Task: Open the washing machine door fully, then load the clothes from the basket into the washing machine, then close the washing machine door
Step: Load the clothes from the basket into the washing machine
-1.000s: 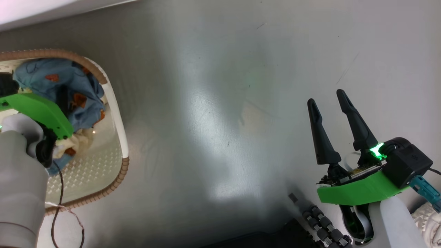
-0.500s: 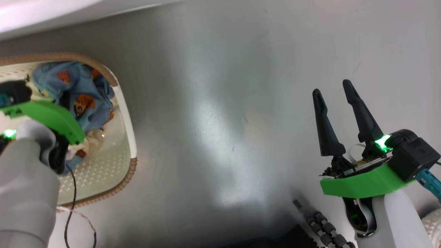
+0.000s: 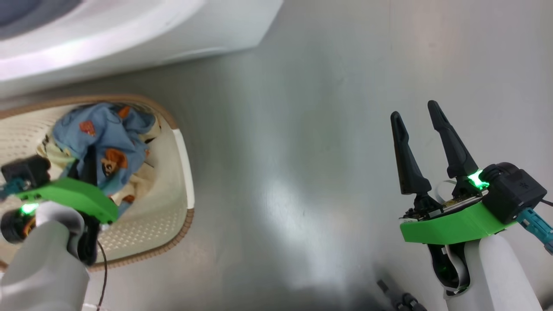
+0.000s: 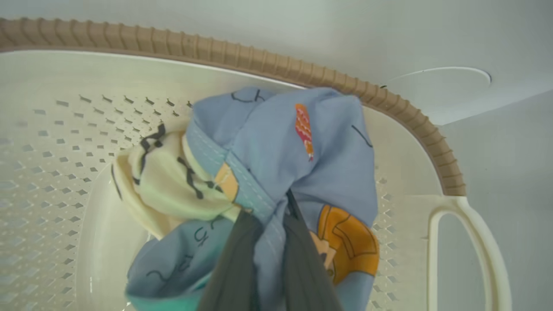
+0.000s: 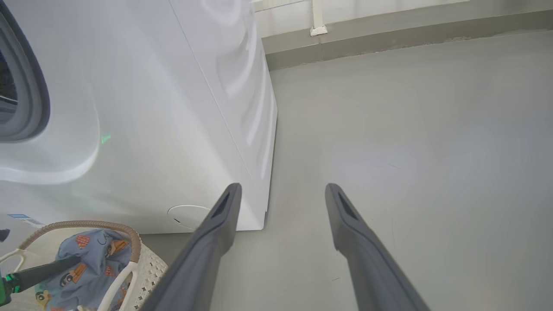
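My left pincer (image 4: 276, 211) is clamped on a fold of the clothes (image 4: 281, 138). They sit bunched in the basket (image 4: 65, 151), against the rim on the side facing the washing machine (image 3: 129, 26). That machine stands just beyond the rim, with its opening up and to my left, so I judge the lift goes over that edge. My right pincer (image 3: 414, 111) hangs open above the floor (image 3: 302, 151), well apart, so the left arm is nearer.

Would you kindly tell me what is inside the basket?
Inside the basket are the clothes, a bunched blue-and-cream bundle pinched by the left gripper. Whatever is beneath the bundle is covered.
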